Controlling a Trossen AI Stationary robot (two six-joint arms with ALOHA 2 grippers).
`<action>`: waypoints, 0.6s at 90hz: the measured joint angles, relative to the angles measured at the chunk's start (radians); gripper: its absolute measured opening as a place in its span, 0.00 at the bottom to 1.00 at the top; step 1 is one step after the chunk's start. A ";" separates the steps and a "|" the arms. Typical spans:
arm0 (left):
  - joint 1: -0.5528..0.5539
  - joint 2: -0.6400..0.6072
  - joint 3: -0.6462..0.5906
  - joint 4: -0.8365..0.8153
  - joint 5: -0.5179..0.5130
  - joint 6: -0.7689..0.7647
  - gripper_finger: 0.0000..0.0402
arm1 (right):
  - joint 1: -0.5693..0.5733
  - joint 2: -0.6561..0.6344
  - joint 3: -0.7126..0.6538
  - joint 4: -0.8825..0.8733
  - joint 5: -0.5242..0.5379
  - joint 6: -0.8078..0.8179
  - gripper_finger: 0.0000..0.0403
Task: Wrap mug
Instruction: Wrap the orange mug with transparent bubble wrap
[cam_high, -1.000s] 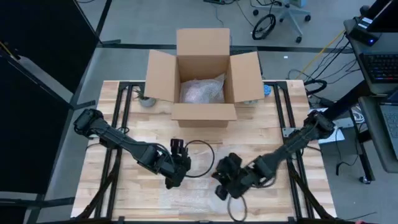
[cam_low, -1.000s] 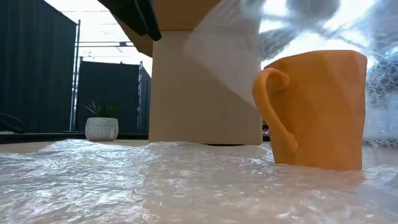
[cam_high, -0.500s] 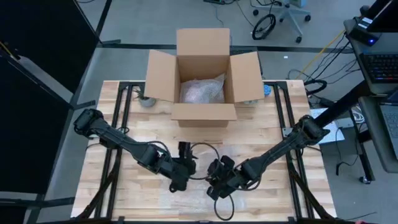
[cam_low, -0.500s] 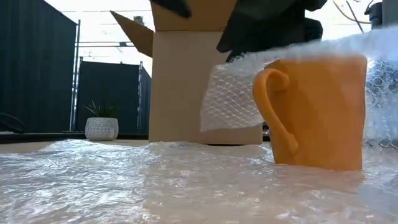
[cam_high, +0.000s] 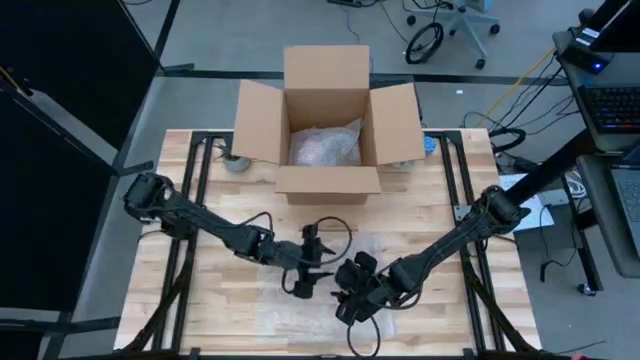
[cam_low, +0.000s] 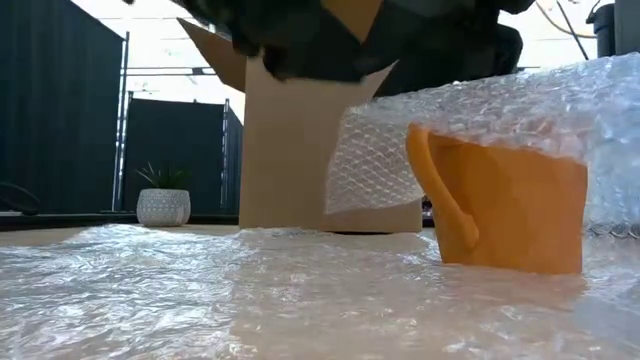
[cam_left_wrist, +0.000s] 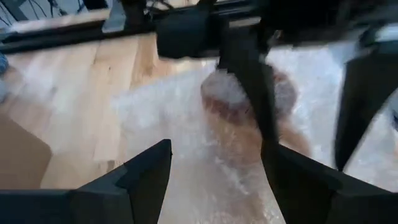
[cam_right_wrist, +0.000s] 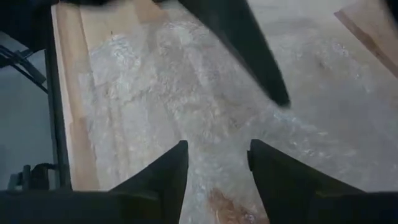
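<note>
An orange mug (cam_low: 510, 215) stands upright on a sheet of bubble wrap (cam_low: 250, 290) near the table's front middle. A flap of the wrap (cam_low: 480, 100) lies over the mug's top, its edge (cam_low: 370, 170) hanging beside the handle. My left gripper (cam_high: 308, 272) hovers open just left of the mug, which shows through the wrap (cam_left_wrist: 249, 102) beyond its fingers. My right gripper (cam_high: 350, 298) is open right over the mug, looking down on the wrap (cam_right_wrist: 217, 124). My right gripper stands with its fingers (cam_right_wrist: 168, 180) right over the flap on the mug; I cannot tell whether they touch the wrap. My left gripper touches nothing.
An open cardboard box (cam_high: 328, 120) stands at the table's far middle with a bubble-wrapped bundle (cam_high: 325, 148) inside. A small plant pot (cam_high: 236, 162) sits left of the box. The wrap sheet (cam_high: 290, 320) covers the wooden top near the front edge.
The flap of wrap, held high beside the mug a second ago, has been folded over the mug's top and now drapes lower over it. My right gripper has moved toward the table's left over the mug. My left gripper has moved right, toward the mug.
</note>
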 joint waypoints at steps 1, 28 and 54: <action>0.002 0.008 0.000 0.008 0.007 0.000 0.59 | 0.000 0.000 0.000 0.000 0.001 0.000 0.39; 0.008 0.167 0.013 0.078 0.062 -0.008 0.59 | -0.001 0.000 0.000 0.001 -0.002 -0.003 0.39; 0.013 0.178 0.015 0.082 0.060 0.000 0.59 | -0.013 -0.058 0.000 -0.001 -0.040 -0.020 0.39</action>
